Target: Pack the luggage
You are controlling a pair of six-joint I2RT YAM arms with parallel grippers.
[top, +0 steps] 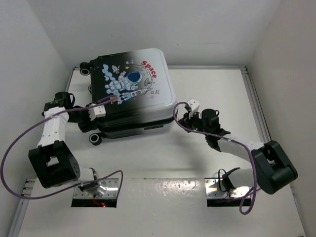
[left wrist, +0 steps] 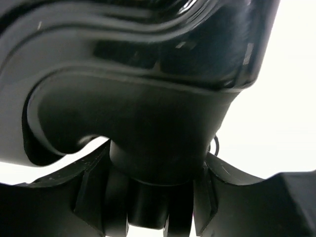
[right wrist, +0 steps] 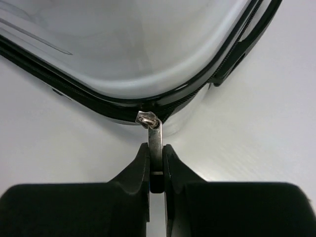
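Suitcase [top: 133, 98]: closed and lying flat on the counter [top: 212, 94] with the astronaut print facing up. It sits directly ahead of both grippers. Its near right corner is just beyond the right gripper's tips, and its left side is against the left gripper.

Zipper pull [right wrist: 154, 143]: a silver tab hanging from the slider at the rounded corner of the shell. It points straight back into the right gripper.

Right gripper [right wrist: 156, 170]: clenched on the zipper pull, with the tab pinched flat between the two black fingers [right wrist: 133, 173]. It is low over the counter, and the suitcase edge curves away to either side ahead of it.

Wheel [left wrist: 158, 163]: a black, round wheel under the glossy dark shell, sitting between the left gripper's tips.

Left gripper [left wrist: 158, 202]: partly spread and grasping the wheel, with one finger [left wrist: 94, 197] pressed to each side. The shell fills the view above and ahead of it.

Counter: white, with bare surface to the right of the right gripper.
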